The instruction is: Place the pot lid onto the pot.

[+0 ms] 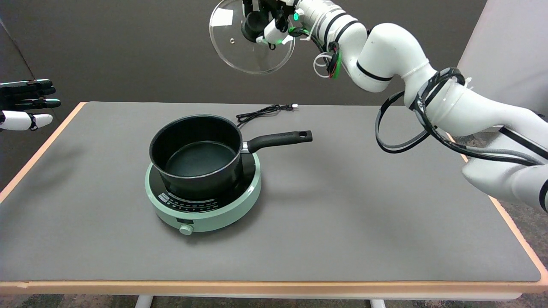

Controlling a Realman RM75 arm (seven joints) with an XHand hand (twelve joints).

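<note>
The right arm (428,85) is a chain of glossy white rounded segments parted by thin black rings. Black and grey cables loop loosely outside it, bound with white zip ties. A green light glows at the wrist. The right hand (269,25) looks black with white fingertips, though the frame edge crops it.

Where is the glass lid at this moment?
In the head view the glass lid is at the top centre, held in the air by the right hand, above and behind the open pot.
</note>
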